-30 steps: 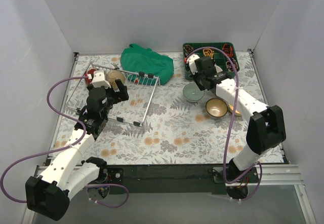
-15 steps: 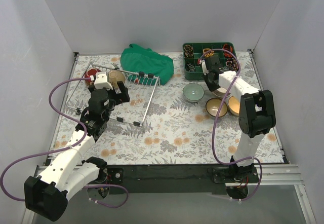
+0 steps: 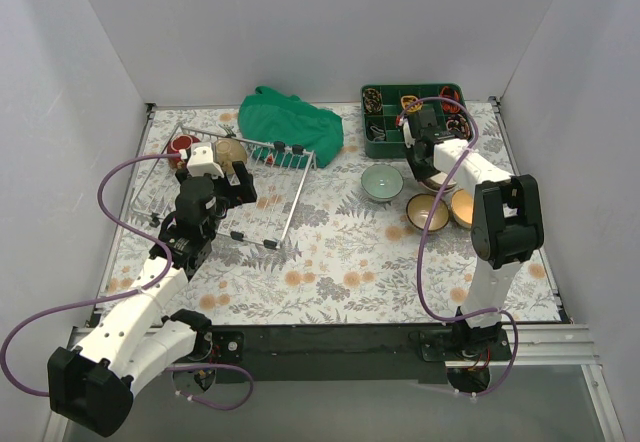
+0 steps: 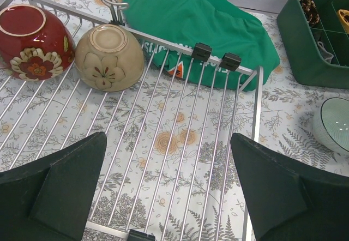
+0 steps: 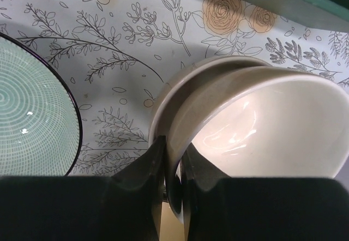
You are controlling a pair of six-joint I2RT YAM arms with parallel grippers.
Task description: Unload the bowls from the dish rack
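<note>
The silver wire dish rack (image 3: 272, 190) lies at the left and fills the left wrist view (image 4: 254, 137). A red floral bowl (image 3: 181, 146) (image 4: 32, 39) and a beige bowl (image 3: 230, 150) (image 4: 109, 56) lie upside down at its far edge. My left gripper (image 3: 228, 186) (image 4: 169, 197) hovers open and empty over the bare wires. My right gripper (image 3: 424, 162) (image 5: 173, 164) is shut on the rim of a beige bowl (image 5: 262, 115), tilted low over the table near the green tray. A pale green bowl (image 3: 382, 182) (image 5: 30, 104) sits just left of it.
Two tan bowls (image 3: 427, 213) (image 3: 463, 206) sit on the table at the right, in front of the held bowl. The green compartment tray (image 3: 376, 144) (image 4: 319, 44) stands at the back right. A crumpled green cloth (image 3: 290, 122) (image 4: 202, 25) lies behind the rack.
My right arm moved down and a little to the right, lowering the beige bowl beside the tray. The left arm has barely moved.
</note>
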